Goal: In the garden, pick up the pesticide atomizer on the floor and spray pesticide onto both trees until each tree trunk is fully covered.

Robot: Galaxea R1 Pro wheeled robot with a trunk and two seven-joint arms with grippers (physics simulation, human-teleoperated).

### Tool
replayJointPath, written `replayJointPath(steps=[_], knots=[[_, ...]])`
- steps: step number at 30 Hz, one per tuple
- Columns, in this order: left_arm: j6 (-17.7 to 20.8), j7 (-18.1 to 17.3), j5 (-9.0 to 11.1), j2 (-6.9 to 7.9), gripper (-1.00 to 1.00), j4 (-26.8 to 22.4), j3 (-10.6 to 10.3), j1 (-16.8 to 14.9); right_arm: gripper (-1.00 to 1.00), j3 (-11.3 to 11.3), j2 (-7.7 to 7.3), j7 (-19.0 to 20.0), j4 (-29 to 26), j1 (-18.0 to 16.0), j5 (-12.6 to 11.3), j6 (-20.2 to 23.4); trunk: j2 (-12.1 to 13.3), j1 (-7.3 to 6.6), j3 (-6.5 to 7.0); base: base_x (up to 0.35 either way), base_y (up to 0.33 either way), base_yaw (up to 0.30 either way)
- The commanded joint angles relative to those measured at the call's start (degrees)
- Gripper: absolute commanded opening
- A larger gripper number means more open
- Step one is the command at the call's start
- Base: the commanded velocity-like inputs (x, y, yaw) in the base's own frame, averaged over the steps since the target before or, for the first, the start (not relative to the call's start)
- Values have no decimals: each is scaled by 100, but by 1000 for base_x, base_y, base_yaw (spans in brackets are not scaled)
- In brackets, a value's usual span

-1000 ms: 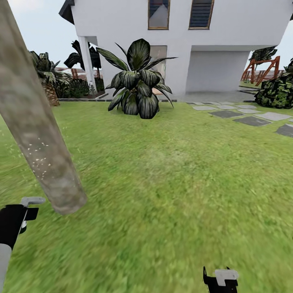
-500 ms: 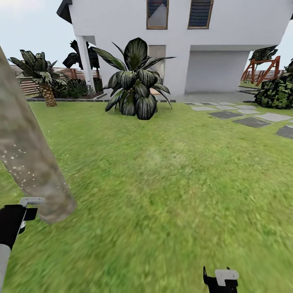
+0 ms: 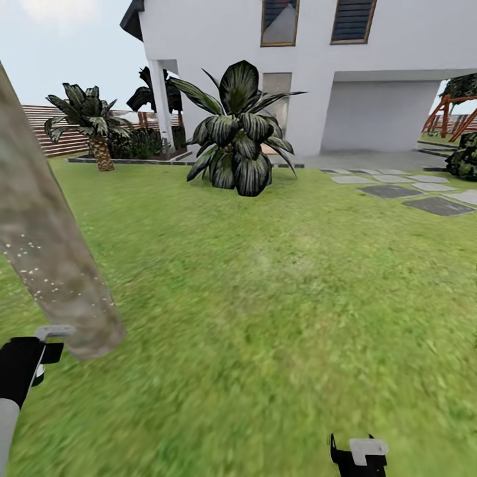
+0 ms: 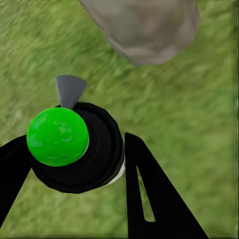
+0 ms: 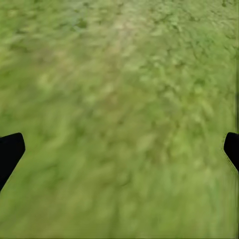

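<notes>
A thick grey-brown tree trunk [image 3: 46,252] with mottled bark and small white specks rises from the lawn at the left; its foot [image 4: 144,25] shows in the left wrist view just beyond the atomizer's nozzle. My left gripper [image 3: 30,358] [image 4: 74,149] is shut on the pesticide atomizer [image 4: 57,135], a black bottle with a bright green round top. Its grey nozzle [image 3: 53,329] points toward the trunk's base. My right gripper [image 3: 358,457] [image 5: 119,149] hangs open over bare grass, fingers wide apart. The tree's leaves are out of view.
Blurry green lawn stretches ahead to a large dark-leaved plant [image 3: 242,132] before the white house [image 3: 371,79]. A small palm [image 3: 93,122] and slat fence [image 3: 40,129] stand far left. Grey stepping stones [image 3: 411,192] and a bush [image 3: 467,156] lie at the right.
The camera has moved and turned: house and plant have slid right, and the palm and fence have come out from behind the trunk. Both grippers hold their places in the picture.
</notes>
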Motion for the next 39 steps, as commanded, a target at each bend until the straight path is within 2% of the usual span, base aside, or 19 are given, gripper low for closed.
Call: replayJointPath(steps=[1, 18, 28, 30, 31, 32, 35, 37, 39], knots=[[0, 1, -4, 0, -100, -2, 2, -1, 100, -1, 0, 0, 0, -2, -1, 0, 0, 0, 0, 17, -270, 5], [7, 1, -4, 6, -100, -49, 16, -1, 100, -1, 0, 0, 0, 0, -2, 0, 0, 0, 0, 8, -271, 5], [11, 106, -1, 6, -100, -17, 17, -1, 100, -1, 0, 0, 0, -1, -2, -1, 0, 0, 0, 252, -160, 255], [10, 109, 0, 21, -100, 27, 76, -1, 100, -1, 0, 0, 0, 0, -2, -1, 0, 0, 0, 306, -20, 278], [5, 111, 7, 27, -100, 46, 255, -1, 100, -1, 0, 0, 0, -3, -3, 1, 0, 0, 0, 156, -8, 278], [2, 110, -6, 15, -100, 57, 452, -1, 100, 0, 0, 0, 0, -1, -1, 1, 0, 0, 0, 64, -3, 278], [5, 113, -6, -53, -100, 121, 578, 4, 100, -1, -3, 0, 0, 0, -1, -1, 0, 0, 0, 20, -1, 278], [-14, 157, -14, -246, -100, 253, 600, 5, 100, -1, -3, 0, 0, -1, -1, -1, 0, 0, 0, 4, 0, 278], [-218, 439, 7, -403, -100, 263, 606, 5, 100, -1, -1, 0, 0, -2, 3, 4, 0, 0, 0, 1, 0, 278]])
